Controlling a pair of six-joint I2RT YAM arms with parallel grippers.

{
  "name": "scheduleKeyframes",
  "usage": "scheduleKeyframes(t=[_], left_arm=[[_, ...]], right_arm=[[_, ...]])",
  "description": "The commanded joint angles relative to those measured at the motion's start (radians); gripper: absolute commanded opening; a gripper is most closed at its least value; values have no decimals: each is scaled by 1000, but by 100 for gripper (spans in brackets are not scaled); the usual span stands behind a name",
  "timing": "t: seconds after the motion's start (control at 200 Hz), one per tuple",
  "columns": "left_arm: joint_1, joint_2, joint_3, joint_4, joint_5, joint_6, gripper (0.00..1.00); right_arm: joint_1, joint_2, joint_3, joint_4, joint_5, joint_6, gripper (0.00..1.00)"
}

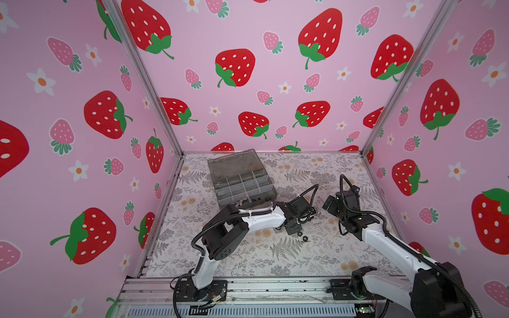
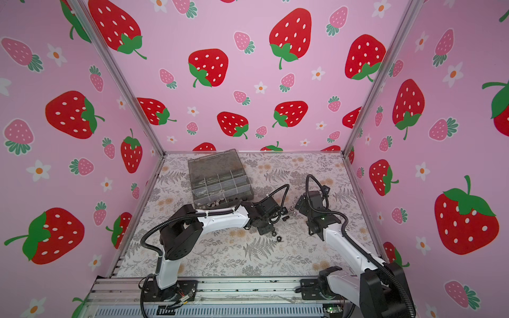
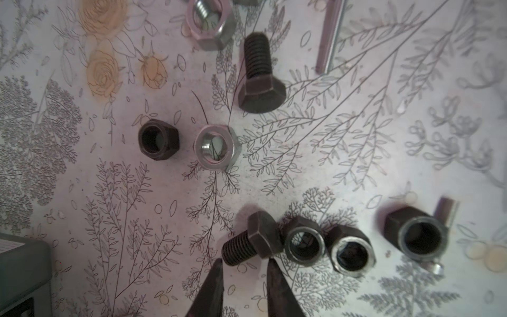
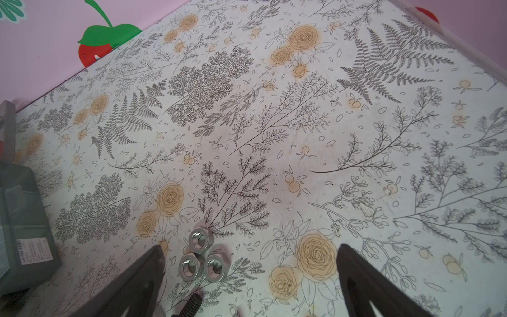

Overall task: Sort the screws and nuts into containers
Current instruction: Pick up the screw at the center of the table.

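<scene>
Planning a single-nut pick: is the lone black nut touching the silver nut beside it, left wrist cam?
Apart. Left wrist view shows a bare strip of table between black nut and silver nut.

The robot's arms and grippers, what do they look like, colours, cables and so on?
Both arms have white shell links, the left arm and right arm, joined by boxy black joint housings. A black corrugated cable runs along each, fastened on the left with white ties. The left gripper and right gripper are black, with dark fingers tapering to points.

Pink strawberry-print walls [image 1: 275,35] enclose a floral-patterned tabletop [image 1: 275,261].
</scene>
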Motion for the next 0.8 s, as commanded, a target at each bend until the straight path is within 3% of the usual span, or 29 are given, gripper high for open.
scheduleKeyframes(t=[0.0,0.795], left_arm=[[11,3,5,-3,-5,39,29],[14,70,102,-31,76,42,34]], right_arm=[[6,-9,-10,-16,14,17,100],[7,4,-9,-12,16,15,100]])
